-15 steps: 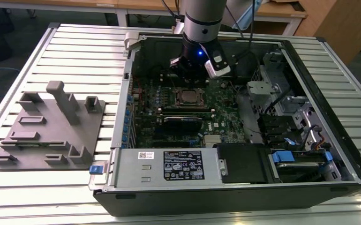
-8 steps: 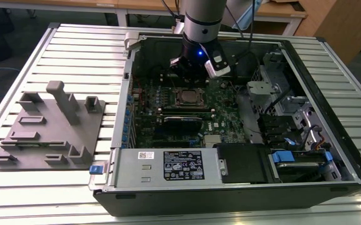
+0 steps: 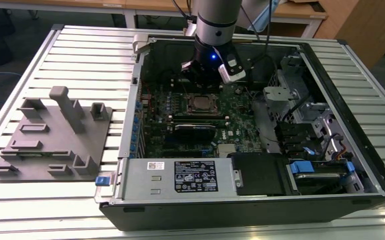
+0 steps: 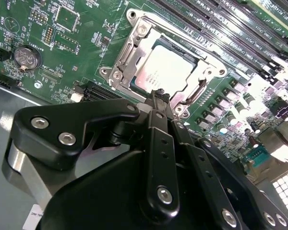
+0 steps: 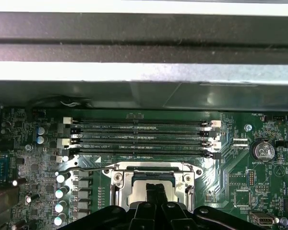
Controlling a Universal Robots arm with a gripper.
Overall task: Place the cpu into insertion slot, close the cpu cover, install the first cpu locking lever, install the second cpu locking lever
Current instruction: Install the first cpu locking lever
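Arm upright over the open computer case [image 3: 372, 150] on the counter [image 3: 86, 55], tool [image 4: 158, 93] pinched narrow and holding nothing, tips just above the cpu [image 4: 165, 72], cpu seated in the insertion slot [image 4: 178, 46], cpu cover [image 4: 127, 52] framing it, case walls close around.

Black-and-white label [image 3: 194, 176] on grey box [image 3: 142, 181], print too small to read, small white sticker [image 3: 155, 165] beside it, faint white lettering [image 5: 258, 164] on green circuit board [image 5: 230, 143], "DELL" legible

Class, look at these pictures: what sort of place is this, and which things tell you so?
Probably a robotics lab or workshop: a robot arm reaches into an open computer case on a slatted metal table, with wooden desks behind.
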